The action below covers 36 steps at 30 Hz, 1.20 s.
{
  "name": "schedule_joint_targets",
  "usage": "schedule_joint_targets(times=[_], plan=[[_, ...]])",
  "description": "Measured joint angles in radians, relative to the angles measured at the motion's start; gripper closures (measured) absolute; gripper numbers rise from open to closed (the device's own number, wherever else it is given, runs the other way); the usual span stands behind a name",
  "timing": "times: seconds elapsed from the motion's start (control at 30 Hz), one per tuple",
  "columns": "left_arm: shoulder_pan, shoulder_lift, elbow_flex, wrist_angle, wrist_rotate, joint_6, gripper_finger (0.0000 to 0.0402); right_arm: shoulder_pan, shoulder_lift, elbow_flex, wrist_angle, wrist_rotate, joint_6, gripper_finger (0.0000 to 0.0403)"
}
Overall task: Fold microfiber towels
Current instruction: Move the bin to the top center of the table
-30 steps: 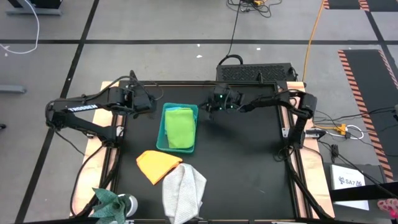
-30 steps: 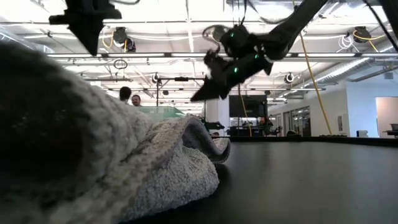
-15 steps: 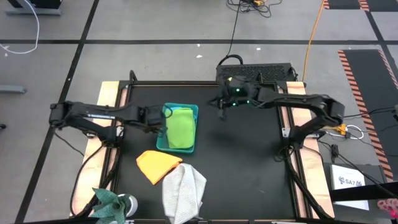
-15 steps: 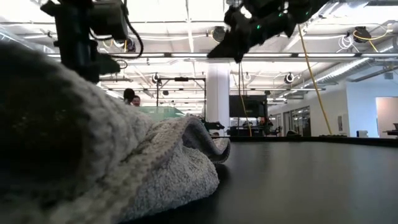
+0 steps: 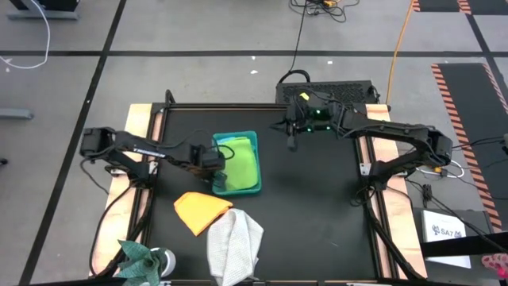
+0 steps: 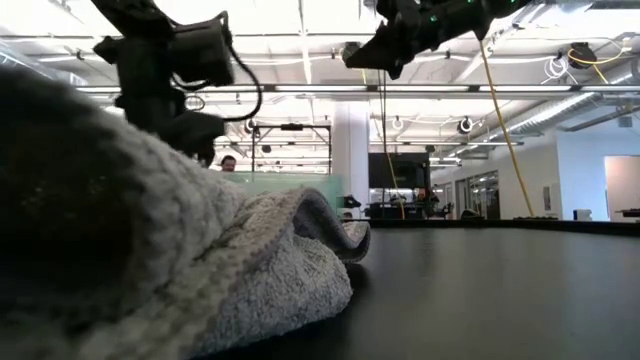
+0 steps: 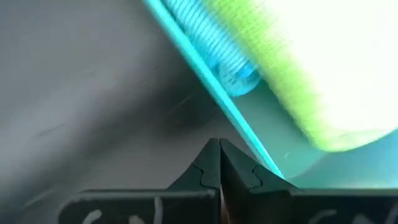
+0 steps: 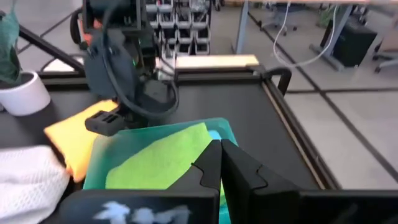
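From above, the teal bin (image 5: 255,140) sits on the black surface (image 5: 317,206), holding the lime green towel (image 5: 243,165) with a light blue towel (image 5: 230,143) edge at its far end. The left claw (image 5: 216,161), fingers together, is at the bin's left wall. The right claw (image 5: 291,143), also together, hangs to the right of the bin. The orange-yellow towel (image 5: 200,210) and light grey towel (image 5: 235,245) lie nearer than the bin.

At surface height, the grey towel (image 6: 150,260) fills the foreground.

The left wrist view shows closed fingertips (image 7: 219,163) against the bin's rim (image 7: 205,81).

The right wrist view shows the bin (image 8: 93,165) beyond closed fingers (image 8: 214,165).
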Motion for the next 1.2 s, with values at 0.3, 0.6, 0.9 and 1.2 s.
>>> schedule_joint_targets(times=[0.3,0.6,0.9,1.2], plan=[[0.017,0.034,0.004,0.502,-0.152,-0.007,0.0401,0.003,0.000,0.000,-0.100,0.000,0.000,0.0403],[0.093,0.061,0.040,0.599,-0.284,0.113,0.0401,0.103,0.000,-0.001,-0.324,-0.009,-0.033,0.0403],[0.199,-0.031,0.194,0.390,-0.321,0.403,0.0401,0.252,0.073,0.000,-0.284,0.025,0.023,0.0403],[0.215,-0.103,0.382,0.021,-0.412,0.545,0.0401,0.404,0.226,-0.001,-0.456,0.073,0.128,0.0403]])
